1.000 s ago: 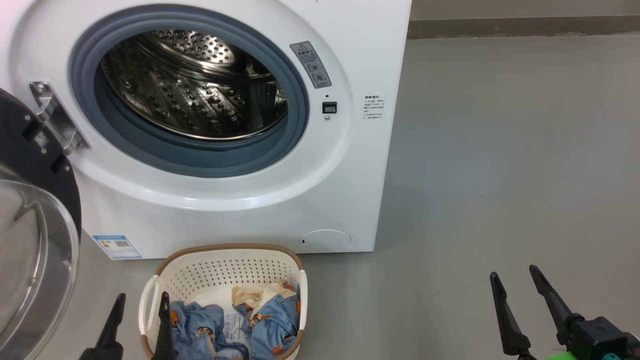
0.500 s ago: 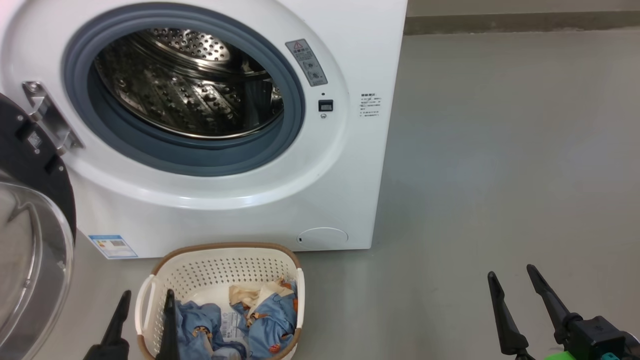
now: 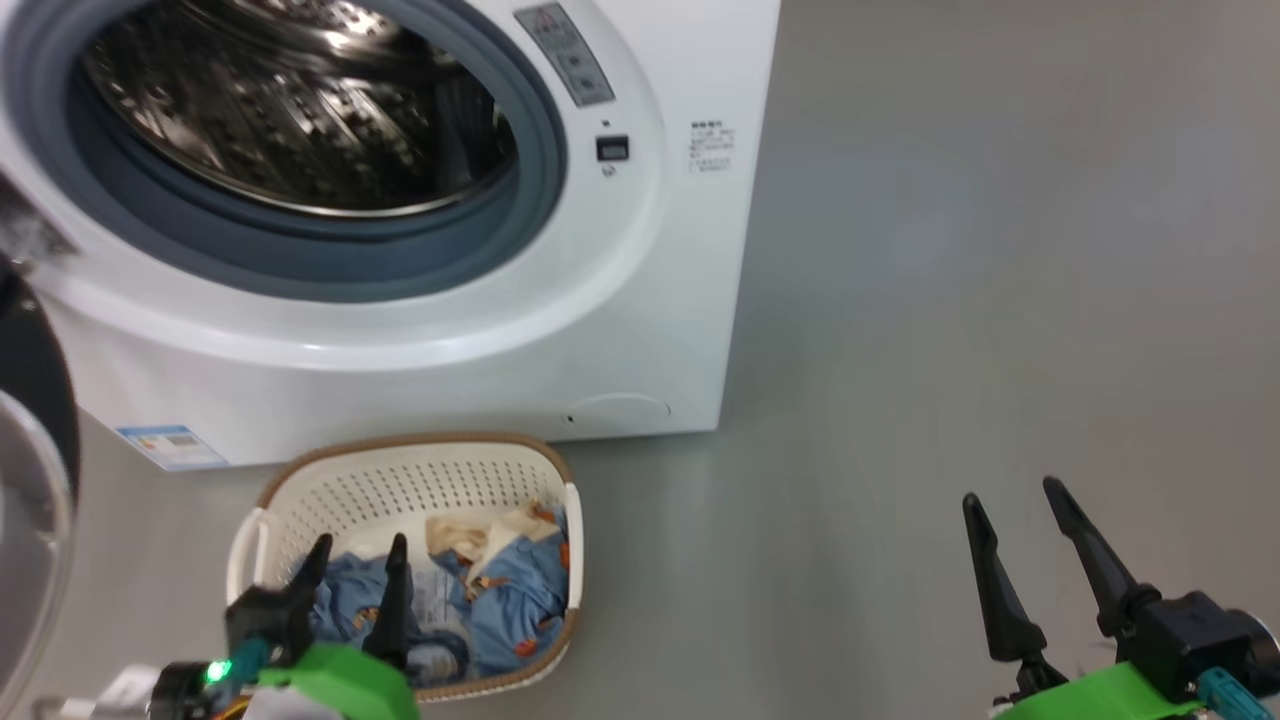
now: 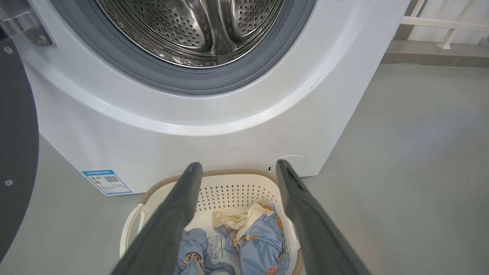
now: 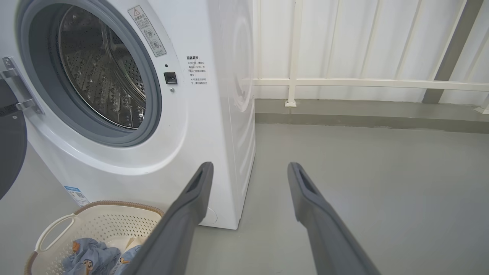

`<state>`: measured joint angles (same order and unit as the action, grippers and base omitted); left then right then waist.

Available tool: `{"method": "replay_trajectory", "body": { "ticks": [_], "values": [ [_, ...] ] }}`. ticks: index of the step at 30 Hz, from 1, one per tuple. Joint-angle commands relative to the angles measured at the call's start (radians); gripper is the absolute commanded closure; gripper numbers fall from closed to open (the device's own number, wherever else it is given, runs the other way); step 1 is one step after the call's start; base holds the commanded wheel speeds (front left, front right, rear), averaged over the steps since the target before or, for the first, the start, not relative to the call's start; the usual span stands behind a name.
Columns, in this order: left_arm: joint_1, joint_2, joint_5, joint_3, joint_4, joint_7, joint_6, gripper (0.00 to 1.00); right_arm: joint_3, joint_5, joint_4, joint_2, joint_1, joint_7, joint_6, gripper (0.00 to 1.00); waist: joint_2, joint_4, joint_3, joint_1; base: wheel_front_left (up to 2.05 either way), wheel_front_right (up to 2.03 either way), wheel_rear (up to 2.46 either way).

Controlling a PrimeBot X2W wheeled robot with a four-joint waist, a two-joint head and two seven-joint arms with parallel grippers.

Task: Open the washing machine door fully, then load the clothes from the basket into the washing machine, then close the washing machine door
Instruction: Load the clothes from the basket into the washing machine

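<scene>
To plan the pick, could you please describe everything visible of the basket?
The basket is cream-white perforated plastic, rounded, with a brown woven-look rim and side handles. It stands on the floor before the washing machine, holding blue and cream clothes and a label; the open left hand hangs over it.

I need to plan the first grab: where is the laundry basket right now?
In the head view the basket sits on the floor at lower left, just in front of the washing machine, with the left gripper over its clothes.
</scene>
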<state>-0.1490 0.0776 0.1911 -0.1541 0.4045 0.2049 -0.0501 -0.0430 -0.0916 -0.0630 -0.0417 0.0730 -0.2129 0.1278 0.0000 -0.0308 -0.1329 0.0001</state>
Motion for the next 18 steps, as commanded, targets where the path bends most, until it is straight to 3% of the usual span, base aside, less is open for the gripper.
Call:
{"method": "replay_trajectory", "body": {
  "ticks": [1,10,18],
  "values": [
    [-0.072,0.008,0.02,0.024,0.045,-0.003,-0.011,0.0,0.031,-0.007,-0.029,-0.009,-0.04,-0.006,0.003,0.0,0.0,0.034,-0.066,-0.0001,0.0,0.0,0.0],
    [-0.353,-0.006,0.11,-0.037,0.48,-0.074,-0.076,0.0,0.065,-0.016,-0.039,-0.009,-0.119,-0.022,0.003,0.0,0.0,0.115,-0.229,-0.0001,0.0,0.0,0.0],
    [-0.511,0.015,0.262,-0.147,0.639,-0.127,-0.08,0.0,0.089,-0.044,-0.033,-0.009,-0.196,-0.042,0.003,0.0,0.0,0.192,-0.389,-0.0001,0.0,0.0,0.0]
  ]
}}
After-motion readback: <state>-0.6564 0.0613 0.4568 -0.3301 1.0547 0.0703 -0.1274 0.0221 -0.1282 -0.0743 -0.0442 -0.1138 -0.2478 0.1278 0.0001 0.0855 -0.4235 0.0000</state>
